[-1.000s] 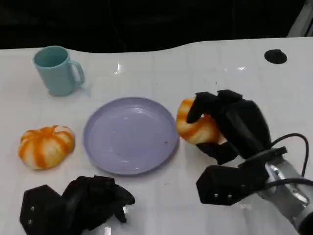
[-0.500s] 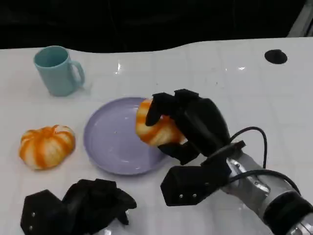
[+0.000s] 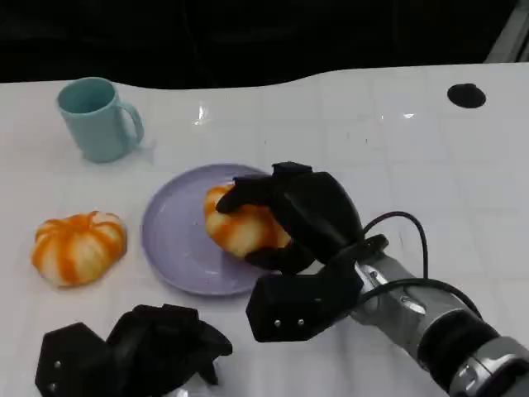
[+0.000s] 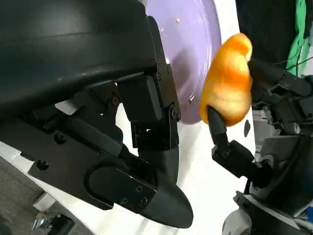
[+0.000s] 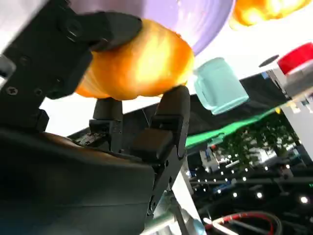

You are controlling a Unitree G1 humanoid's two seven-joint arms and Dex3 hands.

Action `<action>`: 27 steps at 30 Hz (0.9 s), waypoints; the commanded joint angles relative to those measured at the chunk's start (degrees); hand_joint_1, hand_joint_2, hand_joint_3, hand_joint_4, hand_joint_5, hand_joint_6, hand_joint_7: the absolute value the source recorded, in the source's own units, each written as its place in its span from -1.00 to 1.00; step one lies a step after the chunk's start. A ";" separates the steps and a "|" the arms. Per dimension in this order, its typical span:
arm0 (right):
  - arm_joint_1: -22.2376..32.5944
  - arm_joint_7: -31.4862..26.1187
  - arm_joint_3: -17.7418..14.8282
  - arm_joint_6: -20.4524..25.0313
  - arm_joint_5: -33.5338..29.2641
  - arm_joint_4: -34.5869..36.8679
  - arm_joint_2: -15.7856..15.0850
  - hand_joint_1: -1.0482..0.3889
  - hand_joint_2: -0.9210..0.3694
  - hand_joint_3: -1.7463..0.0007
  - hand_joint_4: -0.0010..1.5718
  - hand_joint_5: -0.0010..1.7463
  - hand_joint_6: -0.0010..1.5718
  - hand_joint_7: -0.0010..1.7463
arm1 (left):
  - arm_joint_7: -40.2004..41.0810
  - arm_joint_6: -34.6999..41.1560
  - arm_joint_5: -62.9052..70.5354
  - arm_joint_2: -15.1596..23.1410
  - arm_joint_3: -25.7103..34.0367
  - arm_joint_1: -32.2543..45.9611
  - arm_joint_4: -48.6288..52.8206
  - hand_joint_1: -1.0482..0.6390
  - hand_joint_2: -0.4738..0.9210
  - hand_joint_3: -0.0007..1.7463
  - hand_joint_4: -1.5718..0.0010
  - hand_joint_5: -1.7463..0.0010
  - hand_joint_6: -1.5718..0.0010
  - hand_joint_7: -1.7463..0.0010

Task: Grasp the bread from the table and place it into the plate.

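Note:
My right hand (image 3: pixel 302 219) grips an orange-and-white bread roll (image 3: pixel 240 227) and holds it over the right half of the lilac plate (image 3: pixel 173 236). The right wrist view shows the same bread (image 5: pixel 139 61) held between dark fingers (image 5: pixel 168 122), with the plate (image 5: pixel 195 14) behind it. In the left wrist view the bread (image 4: pixel 227 81) hangs beside the plate (image 4: pixel 188 46). Whether the bread touches the plate cannot be told. My left hand (image 3: pixel 136 347) rests at the table's near left edge with its fingers curled in and nothing in them.
A second orange-and-white striped roll (image 3: pixel 78 246) lies left of the plate. A pale teal mug (image 3: pixel 97 118) stands at the back left. A small black disc (image 3: pixel 466 95) sits at the far right of the white table (image 3: pixel 397 149).
My right hand has carried the bread leftward, from the table right of the plate to above the plate. The left hand has stayed where it was.

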 commanded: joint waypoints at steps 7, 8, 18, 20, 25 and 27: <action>-1.24 12.72 0.89 3.89 1.07 -2.94 -1.93 -0.26 -0.99 0.87 -0.99 -0.74 -0.72 -1.00 | 0.27 0.65 0.43 0.86 0.37 0.33 0.48 -1.00 0.84 -1.00 -0.18 -0.69 -0.86 0.51; -0.96 13.78 0.84 4.08 1.25 -3.76 -2.16 -0.29 -1.00 0.86 -1.00 -0.75 -0.73 -1.00 | 0.33 0.83 0.46 0.88 0.36 0.35 0.38 -1.00 0.84 -1.00 -0.17 -0.69 -0.86 0.51; 4.01 19.81 0.78 5.16 1.89 -14.69 -5.66 -0.46 -1.00 0.79 -1.00 -0.73 -0.76 -0.99 | 0.69 1.05 0.60 0.64 0.23 0.70 -0.01 -1.00 0.83 -1.00 -0.18 -0.71 -0.86 0.50; 5.36 20.07 0.54 4.63 2.10 -16.90 -6.61 -0.44 -1.00 0.80 -1.00 -0.71 -0.76 -0.99 | 0.67 1.42 0.35 0.54 0.30 0.78 -0.25 -0.99 0.83 -1.00 -0.17 -0.72 -0.86 0.50; 9.28 19.13 -0.30 2.69 2.56 -22.69 -9.62 -0.40 -1.00 0.82 -0.97 -0.62 -0.72 -0.98 | 0.76 1.22 0.67 0.62 0.31 0.58 -0.14 -1.00 0.85 -0.99 -0.17 -0.71 -0.86 0.49; 11.04 17.94 -0.93 0.95 2.91 -24.73 -11.14 -0.37 -1.00 0.85 -0.99 -0.52 -0.69 -0.97 | 0.72 1.48 0.50 0.54 0.34 0.48 -0.20 -1.00 0.85 -0.99 -0.18 -0.70 -0.86 0.49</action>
